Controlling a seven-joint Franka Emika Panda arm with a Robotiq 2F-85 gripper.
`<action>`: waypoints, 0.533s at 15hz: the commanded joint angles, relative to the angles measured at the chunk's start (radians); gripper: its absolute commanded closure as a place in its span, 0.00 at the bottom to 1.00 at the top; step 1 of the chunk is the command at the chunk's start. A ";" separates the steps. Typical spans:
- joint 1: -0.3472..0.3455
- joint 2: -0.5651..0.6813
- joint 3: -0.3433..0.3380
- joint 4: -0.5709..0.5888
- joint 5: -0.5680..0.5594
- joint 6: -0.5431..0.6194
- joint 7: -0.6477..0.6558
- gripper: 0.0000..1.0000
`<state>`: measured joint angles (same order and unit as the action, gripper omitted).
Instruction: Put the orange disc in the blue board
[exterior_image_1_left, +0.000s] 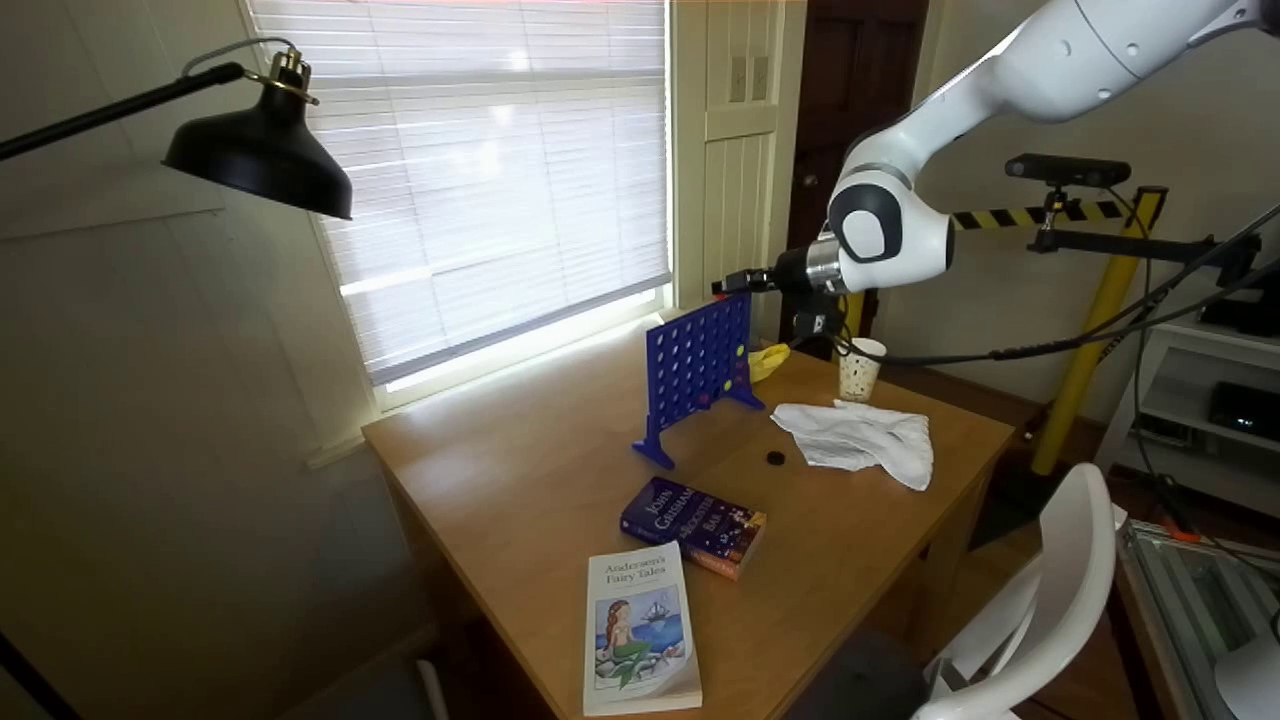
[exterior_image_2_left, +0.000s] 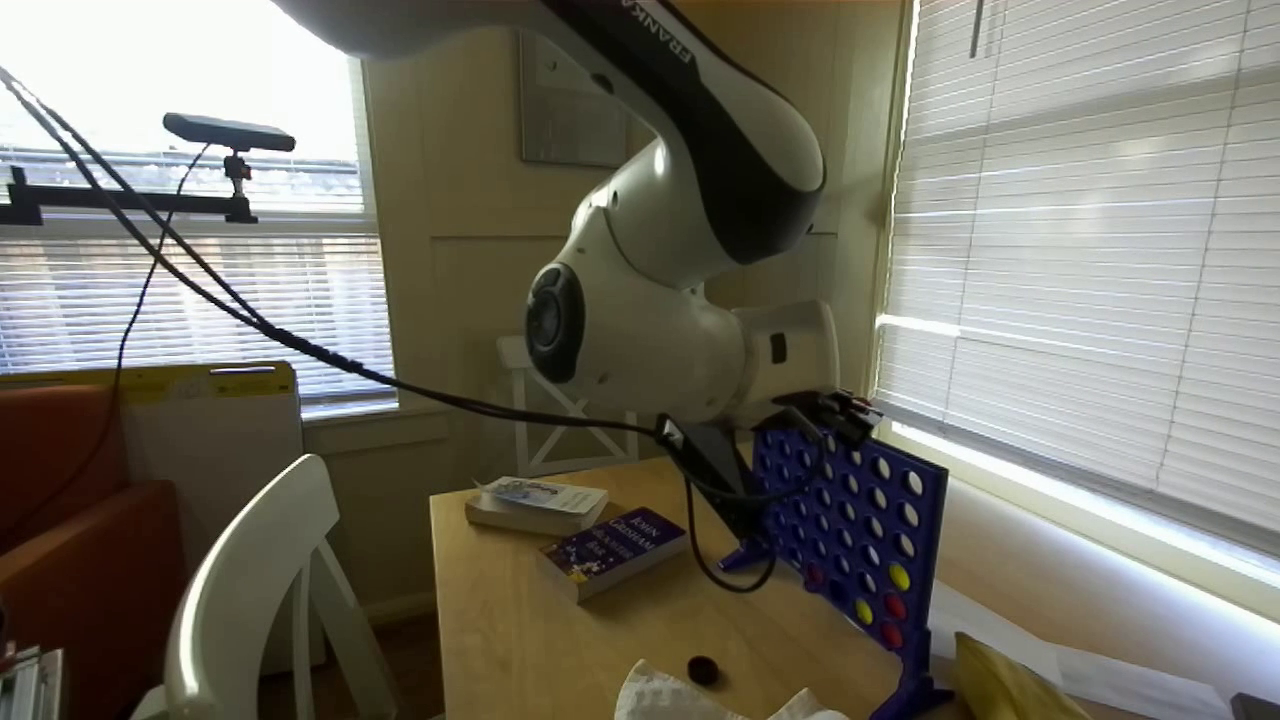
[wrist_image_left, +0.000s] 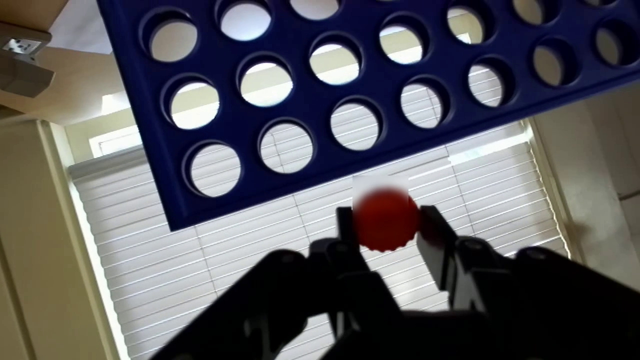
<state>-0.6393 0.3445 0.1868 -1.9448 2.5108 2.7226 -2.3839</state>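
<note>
The blue board (exterior_image_1_left: 698, 362) stands upright on its feet on the table, and also shows in an exterior view (exterior_image_2_left: 850, 520). A few red and yellow discs sit in its lower holes. My gripper (wrist_image_left: 387, 220) is shut on the orange-red disc (wrist_image_left: 387, 227), pinched by its edges between the fingertips. In the wrist view the disc is apart from the board's top edge (wrist_image_left: 310, 102), and its upper part is blurred. In both exterior views the gripper (exterior_image_1_left: 735, 284) (exterior_image_2_left: 855, 415) is at the board's top edge. The disc shows there only as a small red bit (exterior_image_1_left: 720, 296).
A black disc (exterior_image_1_left: 775, 458) lies before the board, near a crumpled white cloth (exterior_image_1_left: 860, 440) and a paper cup (exterior_image_1_left: 859, 372). Two books (exterior_image_1_left: 690, 525) (exterior_image_1_left: 642, 630) lie toward the table's front. A yellow item (exterior_image_1_left: 768, 361) is behind the board. A cable loop (exterior_image_2_left: 735, 587) hangs from the wrist.
</note>
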 joint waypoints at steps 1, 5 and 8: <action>0.028 0.028 -0.031 0.033 0.000 0.002 0.004 0.89; 0.042 0.036 -0.046 0.042 0.000 0.000 0.009 0.89; 0.056 0.040 -0.058 0.046 0.000 0.003 0.005 0.89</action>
<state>-0.6090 0.3645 0.1523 -1.9260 2.5107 2.7226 -2.3839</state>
